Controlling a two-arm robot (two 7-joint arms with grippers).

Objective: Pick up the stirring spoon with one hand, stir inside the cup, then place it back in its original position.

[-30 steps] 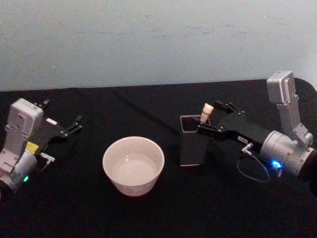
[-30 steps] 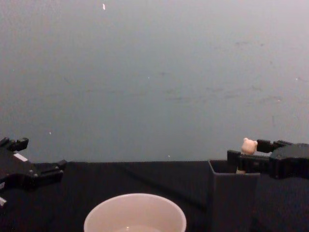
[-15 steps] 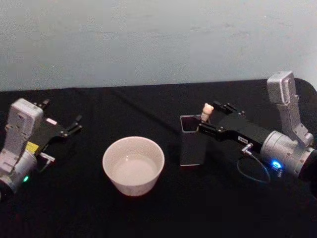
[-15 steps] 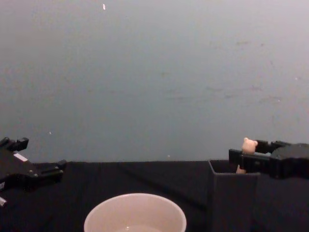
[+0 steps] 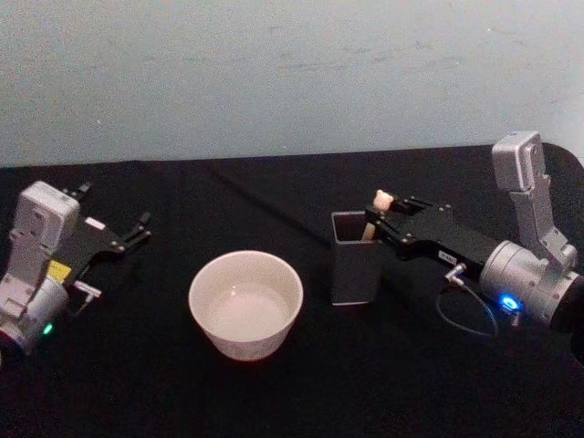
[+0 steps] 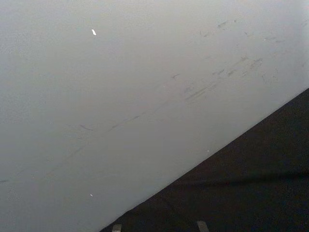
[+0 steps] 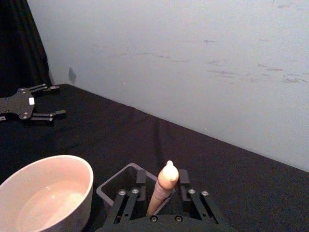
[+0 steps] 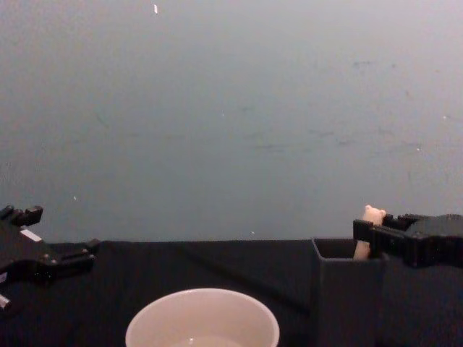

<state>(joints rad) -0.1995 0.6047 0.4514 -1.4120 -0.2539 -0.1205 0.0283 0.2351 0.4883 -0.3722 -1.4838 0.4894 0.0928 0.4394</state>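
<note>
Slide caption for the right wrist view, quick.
Right claw straddles the stirring spoon standing in the holder beside the cup; left claw parked beyond.

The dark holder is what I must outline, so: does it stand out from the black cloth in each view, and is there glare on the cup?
Head view: holder shows grey against cloth; cup evenly lit, no glare. Chest view: holder nearly merges with cloth and right claw at its rim; left claw, far left, equally dark. Right wrist view: pale rim stands out.
</note>
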